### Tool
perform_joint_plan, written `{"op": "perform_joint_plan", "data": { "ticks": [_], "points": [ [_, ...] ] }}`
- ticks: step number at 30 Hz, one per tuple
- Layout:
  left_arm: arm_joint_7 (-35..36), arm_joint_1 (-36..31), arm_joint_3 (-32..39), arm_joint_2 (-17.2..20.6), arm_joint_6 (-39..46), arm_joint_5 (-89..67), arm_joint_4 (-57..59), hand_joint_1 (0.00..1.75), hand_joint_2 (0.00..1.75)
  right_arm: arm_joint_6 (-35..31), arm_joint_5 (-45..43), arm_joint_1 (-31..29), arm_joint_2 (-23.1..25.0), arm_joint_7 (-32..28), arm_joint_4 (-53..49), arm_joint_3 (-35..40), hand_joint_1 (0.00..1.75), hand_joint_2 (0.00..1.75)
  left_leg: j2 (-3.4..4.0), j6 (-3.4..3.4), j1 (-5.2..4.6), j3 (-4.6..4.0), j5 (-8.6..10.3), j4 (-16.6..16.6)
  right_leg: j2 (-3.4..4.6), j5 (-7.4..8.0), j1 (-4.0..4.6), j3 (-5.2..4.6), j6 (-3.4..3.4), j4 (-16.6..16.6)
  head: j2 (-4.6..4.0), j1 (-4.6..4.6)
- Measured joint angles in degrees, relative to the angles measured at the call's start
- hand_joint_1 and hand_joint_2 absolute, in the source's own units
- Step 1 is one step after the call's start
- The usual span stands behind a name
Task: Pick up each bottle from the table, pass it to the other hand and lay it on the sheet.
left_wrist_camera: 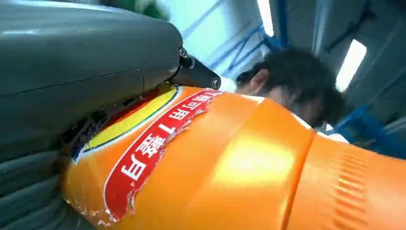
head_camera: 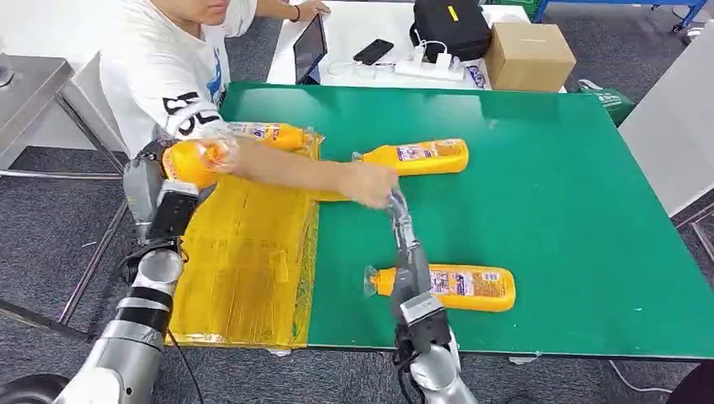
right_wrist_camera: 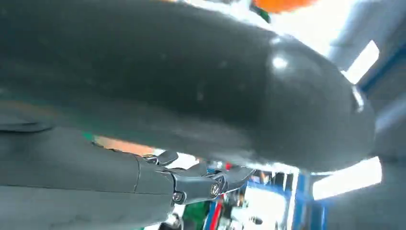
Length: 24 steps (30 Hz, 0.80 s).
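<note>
**Orange bottle held over the sheet, a person's arm in the way**

Orange plastic fills the left wrist view: the left hand [head_camera: 168, 181] is clamped on a bottle [head_camera: 195, 160], holding it above the far end of the yellow sheet [head_camera: 244, 252]. The right hand [head_camera: 402, 231] is raised over the green table [head_camera: 547, 194], reaching toward the person's hand [head_camera: 368, 183]; whether its fingers are apart or together I cannot tell, since the head view blurs them and the wrist view is too close to read.

Risks, as I judge them:
- The person's forearm crosses just beside the held bottle. Lowering it now could strike or trap the arm.
- The right hand is very near the person's hand, so any reach could collide with it.
- The bottles are smooth and round. Laid down carelessly, the held one could roll off the sheet or knock the one already there.
- The sheet looks wrinkled and light, so a dragging bottle could bunch it.

Count:
- Bottles: four. One is in the left hand, one lies on the sheet's far edge [head_camera: 271, 135], and two lie on the table, a far one [head_camera: 418, 157] and a near one [head_camera: 459, 288] beside the right arm.
- Sheets: one.
- Robot hands: two.
- People: one.
</note>
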Motion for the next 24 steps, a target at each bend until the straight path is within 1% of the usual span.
{"op": "perform_joint_plan", "data": {
  "ticks": [1, 4, 8, 11, 18, 24],
  "points": [
    [0.3, -0.4, -0.1, 0.6, 1.2, -3.7, 1.9, 1.75, 1.75, -0.4, -0.9, 0.0, 0.0, 0.0, -0.9, -0.3, 0.00, 0.00, 0.02, 0.00, 0.00, 0.00, 0.00, 0.0, 0.00, 0.00, 0.00, 0.00, 0.00, 0.0, 0.00, -0.02],
    [0.7, -0.8, -0.2, 1.6, 2.1, -6.2, 5.9, 1.75, 1.75, -0.8, -1.7, 0.1, 0.1, -0.1, -2.6, -1.0, 0.00, 0.00, 0.11, 0.00, 0.00, 0.01, 0.00, 0.0, 0.02, 0.01, 0.00, -0.02, 0.00, 0.0, 0.00, -0.02],
    [3.8, -2.2, -1.6, 3.1, 2.4, -14.2, 11.3, 1.75, 1.75, -1.2, -3.3, 0.3, 0.2, -0.1, -4.7, -1.7, 0.00, 0.00, 0.04, 0.00, 0.00, 0.00, 0.00, 0.0, 0.02, 0.00, 0.00, -0.02, 0.00, 0.0, 0.00, -0.02],
    [4.4, -2.9, -1.9, 3.8, 0.4, -16.0, 14.3, 1.75, 1.75, -1.5, -3.9, 0.4, 0.2, -0.1, -5.9, -2.2, 0.00, 0.00, 0.07, -0.01, 0.00, 0.00, 0.00, 0.0, 0.02, 0.00, 0.00, -0.03, 0.00, 0.0, 0.00, -0.02],
    [3.8, -4.2, -4.0, 4.9, -8.2, -18.3, 20.5, 1.75, 1.75, -0.9, -5.4, 0.4, 0.3, -0.1, -7.9, -3.8, 0.00, 0.00, 0.05, 0.00, 0.00, 0.00, 0.00, 0.0, 0.02, 0.00, 0.00, -0.02, 0.00, 0.0, 0.00, -0.04],
    [0.2, -4.3, -6.3, 6.1, -13.1, -19.5, 24.0, 1.75, 1.75, 1.4, -5.9, 0.4, 0.4, 0.0, -6.8, -5.0, 0.00, 0.00, 0.05, -0.01, 0.00, -0.01, 0.00, 0.0, 0.02, 0.00, 0.01, -0.02, 0.00, 0.0, 0.00, -0.02]
  ]
}}
